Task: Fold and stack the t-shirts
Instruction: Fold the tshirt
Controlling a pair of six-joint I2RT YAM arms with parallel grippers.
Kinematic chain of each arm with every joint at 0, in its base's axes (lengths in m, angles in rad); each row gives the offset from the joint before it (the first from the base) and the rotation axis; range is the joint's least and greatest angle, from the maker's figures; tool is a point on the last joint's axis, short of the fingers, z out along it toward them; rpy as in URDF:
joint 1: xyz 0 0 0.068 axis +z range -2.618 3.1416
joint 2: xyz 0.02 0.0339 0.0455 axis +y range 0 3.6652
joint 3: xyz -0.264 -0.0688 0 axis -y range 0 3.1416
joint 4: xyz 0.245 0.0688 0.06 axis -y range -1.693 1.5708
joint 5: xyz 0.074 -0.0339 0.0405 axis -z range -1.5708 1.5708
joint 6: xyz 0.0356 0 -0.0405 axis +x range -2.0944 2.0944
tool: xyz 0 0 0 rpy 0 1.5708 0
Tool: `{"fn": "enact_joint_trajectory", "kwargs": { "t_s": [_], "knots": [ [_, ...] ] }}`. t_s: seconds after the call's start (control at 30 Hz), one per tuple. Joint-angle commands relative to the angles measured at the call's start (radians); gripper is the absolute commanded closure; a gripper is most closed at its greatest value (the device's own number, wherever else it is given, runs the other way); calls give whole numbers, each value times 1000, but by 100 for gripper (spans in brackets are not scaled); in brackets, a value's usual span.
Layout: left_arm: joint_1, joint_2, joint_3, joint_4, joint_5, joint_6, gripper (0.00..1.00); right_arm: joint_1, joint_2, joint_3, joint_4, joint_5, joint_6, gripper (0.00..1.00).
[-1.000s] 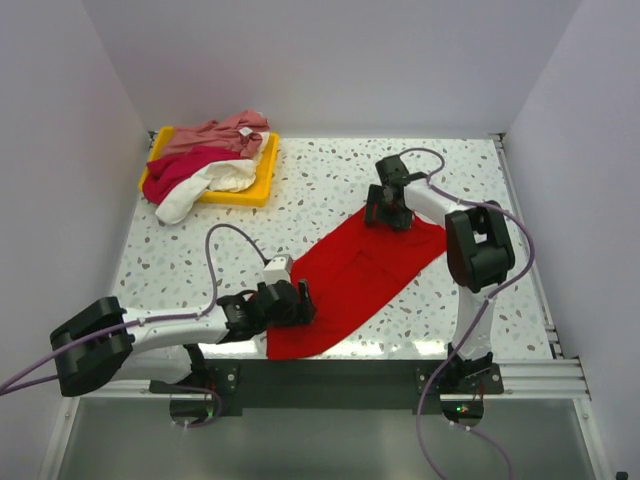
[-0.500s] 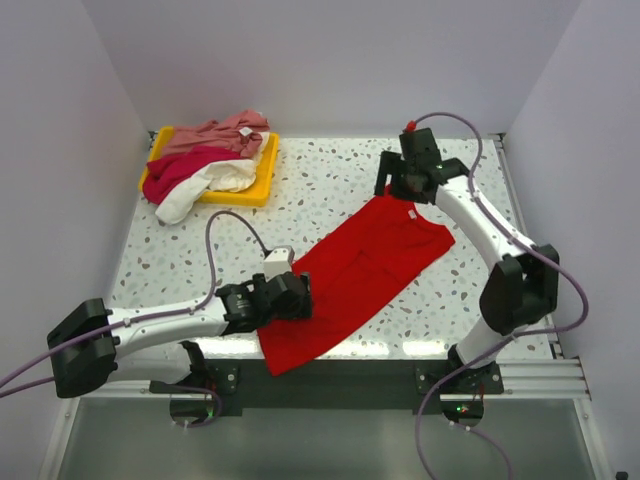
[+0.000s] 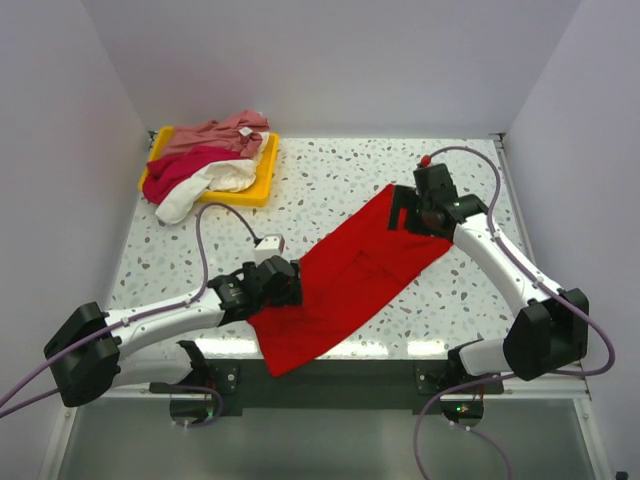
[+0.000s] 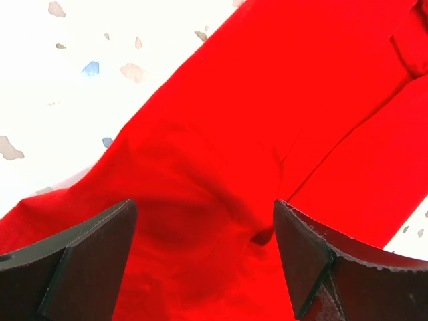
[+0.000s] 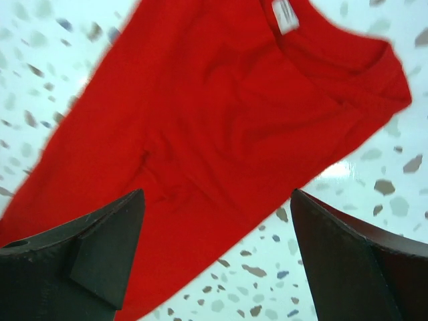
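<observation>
The bright red t-shirt (image 3: 350, 275) lies spread in a long diagonal strip from the near table edge up to the right. My left gripper (image 3: 282, 285) is open and low over its near left part; the left wrist view shows red cloth (image 4: 221, 174) between the fingers. My right gripper (image 3: 415, 212) is open above the shirt's collar end; the right wrist view shows the collar and white label (image 5: 286, 15) below it. The dusty pink shirt (image 3: 215, 135), the crimson-magenta shirt (image 3: 175, 170) and the cream-white shirt (image 3: 205, 185) lie heaped at the far left.
The heap sits in a shallow yellow tray (image 3: 262, 175) at the far left corner, with the white shirt hanging over its near rim. The shirt's near end overhangs the table's front edge (image 3: 400, 350). White walls enclose the left, far and right sides.
My right gripper has let go of the collar end and moved right, away from it. My left gripper has risen slightly and shifted a little toward the far left. The shirt now lies flatter and longer.
</observation>
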Motion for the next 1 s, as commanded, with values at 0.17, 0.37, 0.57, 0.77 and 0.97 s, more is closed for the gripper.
{"fn": "enact_joint_trajectory", "kwargs": {
  "t_s": [0.17, 0.37, 0.57, 0.77, 0.97],
  "knots": [
    [11, 6, -53, 108, 60, 37, 13, -3, 4, -198, 102, -40, 73, 7],
    [13, 43, -93, 165, 98, 22, 13, -3, 83, -229, 156, -39, 76, 7],
    [11, 79, -127, 222, 125, 17, 13, -13, 212, -193, 217, -42, 75, 7],
    [11, 106, -125, 219, 158, 4, 15, -42, 379, -114, 254, -54, 82, 8],
    [-5, 58, -136, 158, 157, -55, 15, -56, 531, 17, 251, -42, 76, 8]
  ]
}}
